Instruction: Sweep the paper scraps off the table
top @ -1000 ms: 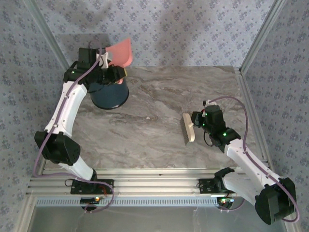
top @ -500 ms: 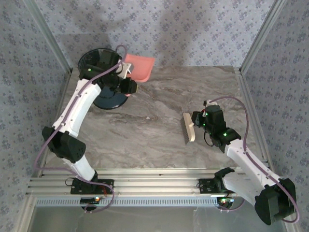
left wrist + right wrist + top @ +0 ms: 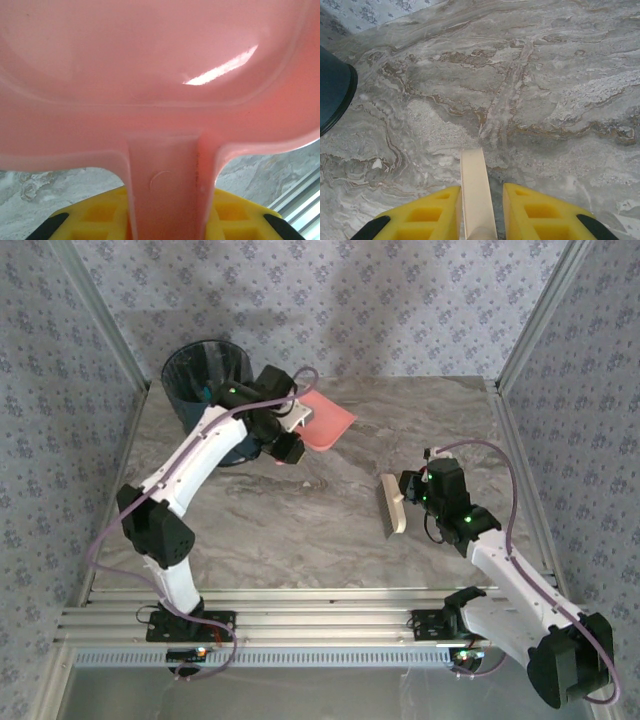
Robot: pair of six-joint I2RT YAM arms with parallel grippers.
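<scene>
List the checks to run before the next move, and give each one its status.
1. Grip of left pincer on dustpan handle: ok, shut on it.
2. Grip of right pincer on brush: ok, shut on it.
3. Gap between dustpan and bin: ok, apart.
4. No scraps on dustpan: ok, none seen.
5. No scraps on table: cannot tell; one pale speck lies on it.
6. Arms apart: ok.

Bin (image 3: 205,368) base behind left arm (image 3: 187,470); dustpan (image 3: 160,75) rim off-frame.
</scene>
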